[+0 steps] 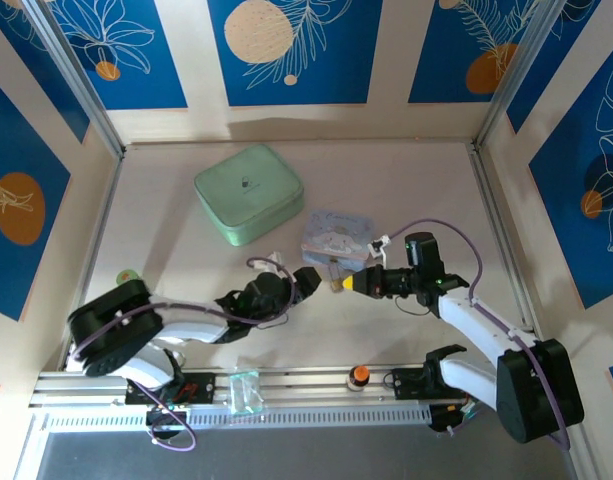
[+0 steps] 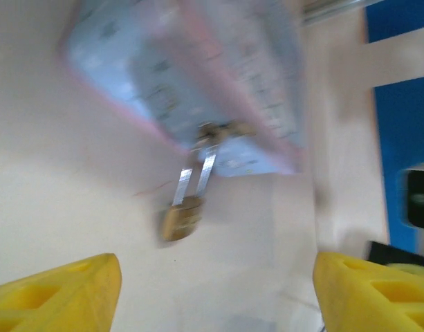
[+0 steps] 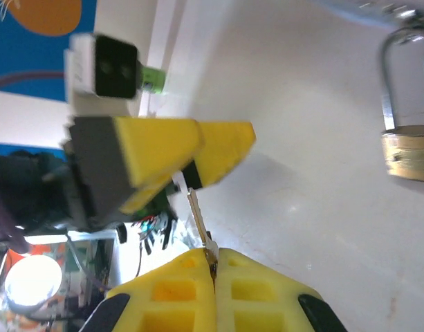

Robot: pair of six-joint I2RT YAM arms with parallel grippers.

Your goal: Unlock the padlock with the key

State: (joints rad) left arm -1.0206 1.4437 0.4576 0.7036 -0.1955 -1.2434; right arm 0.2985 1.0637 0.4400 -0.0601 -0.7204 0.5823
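The brass padlock [image 2: 182,218] lies on the table with its silvery shackle [image 2: 196,173] hooked through the latch of the pale blue tin [image 2: 198,76]. My left gripper [image 2: 215,297] is open, its yellow fingers [image 2: 59,290] spread wide just short of the padlock. My right gripper [image 3: 214,259] is shut on the small silvery key [image 3: 198,214], whose blade sticks out past the pads toward the left gripper's fingers [image 3: 184,155]. The padlock [image 3: 409,155] sits off to the right in that view, apart from the key. From above, both grippers [image 1: 311,280] [image 1: 346,284] meet at the padlock [image 1: 333,272].
A mint green tin [image 1: 248,193] sits to the left of the blue tin [image 1: 336,237]. An orange-topped knob [image 1: 359,376] and a clear plastic piece [image 1: 244,392] rest on the front rail. A small green object [image 1: 126,274] lies at the left. Walls enclose the table.
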